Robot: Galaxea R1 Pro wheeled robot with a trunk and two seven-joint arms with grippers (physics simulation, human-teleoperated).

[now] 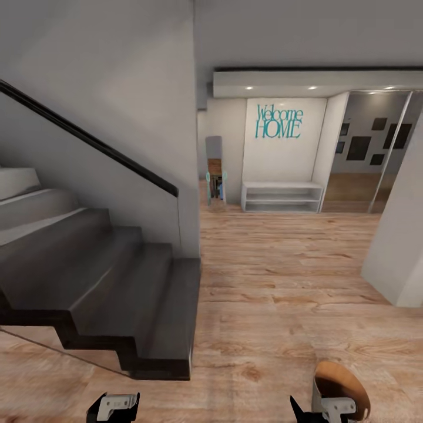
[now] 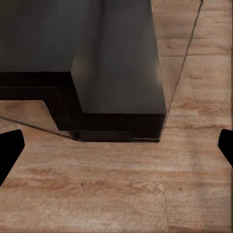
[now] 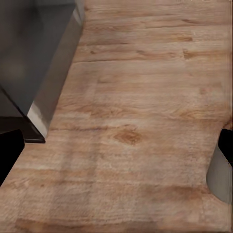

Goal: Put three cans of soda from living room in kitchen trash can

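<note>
Black-tipped left claw (image 1: 113, 406): low at the near edge of the head view, pointing forward over the floor; its fingertips (image 2: 10, 148) sit wide apart at the two sides of the wrist picture, released, nothing between them.
Right claw (image 1: 329, 408): low on the other side, also aimed forward and down; dark fingertips (image 3: 9, 150) spread far apart, released, gripping nothing.
Arm pose: both arms tucked close to the body, with just the claw ends in sight, level with each other.
Tash can (image 1: 343, 385): touching or just behind the right claw, copper-brown inside turned up toward the head camera; its grey wall (image 3: 221, 174) shows beside one right fingertip. It stands on the floor, held by neither claw.
Floor (image 1: 282, 282): light wood planks under both claws.
Staircase (image 1: 100, 282): dark steps just ahead of the left claw, with a black handrail (image 1: 88, 138) and a glass panel at its foot.
Far wall: teal "Welcome HOME" lettering (image 1: 279, 121) above a white shelf bench (image 1: 282, 197); narrow mirror (image 1: 215, 170) beside it.
</note>
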